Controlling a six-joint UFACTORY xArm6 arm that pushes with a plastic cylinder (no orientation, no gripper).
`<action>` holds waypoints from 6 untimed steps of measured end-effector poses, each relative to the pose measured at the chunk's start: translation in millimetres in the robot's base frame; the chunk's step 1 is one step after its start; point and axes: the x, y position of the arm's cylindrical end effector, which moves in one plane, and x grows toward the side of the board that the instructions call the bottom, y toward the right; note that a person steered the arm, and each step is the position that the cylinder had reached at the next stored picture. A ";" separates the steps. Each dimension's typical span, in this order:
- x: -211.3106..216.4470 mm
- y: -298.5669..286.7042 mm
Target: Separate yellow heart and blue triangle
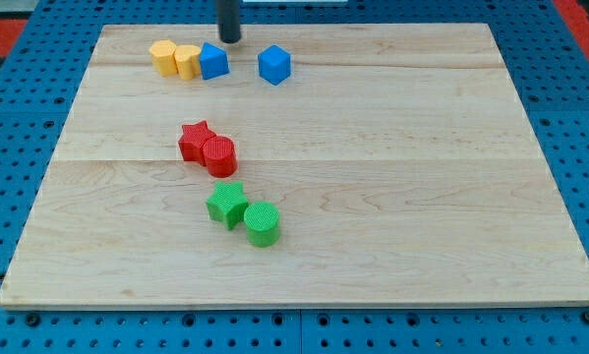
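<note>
The yellow heart (187, 60) sits near the view's top left, touching the blue triangle (213, 61) on its right. A yellow hexagon (163, 57) touches the heart's left side. My tip (231, 39) stands just above and to the right of the blue triangle, close to it, near the board's top edge. I cannot tell if it touches the triangle.
A blue cube (274, 65) sits right of the triangle. A red star (196, 141) and red cylinder (219, 155) touch at mid-board. A green star (226, 205) and green cylinder (263, 223) touch below them. The wooden board (422, 197) lies on a blue pegboard.
</note>
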 end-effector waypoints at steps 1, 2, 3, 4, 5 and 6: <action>20.9 -26.6; 48.5 -16.7; 64.9 -16.2; 84.7 -9.8; 90.0 28.2; 92.5 47.1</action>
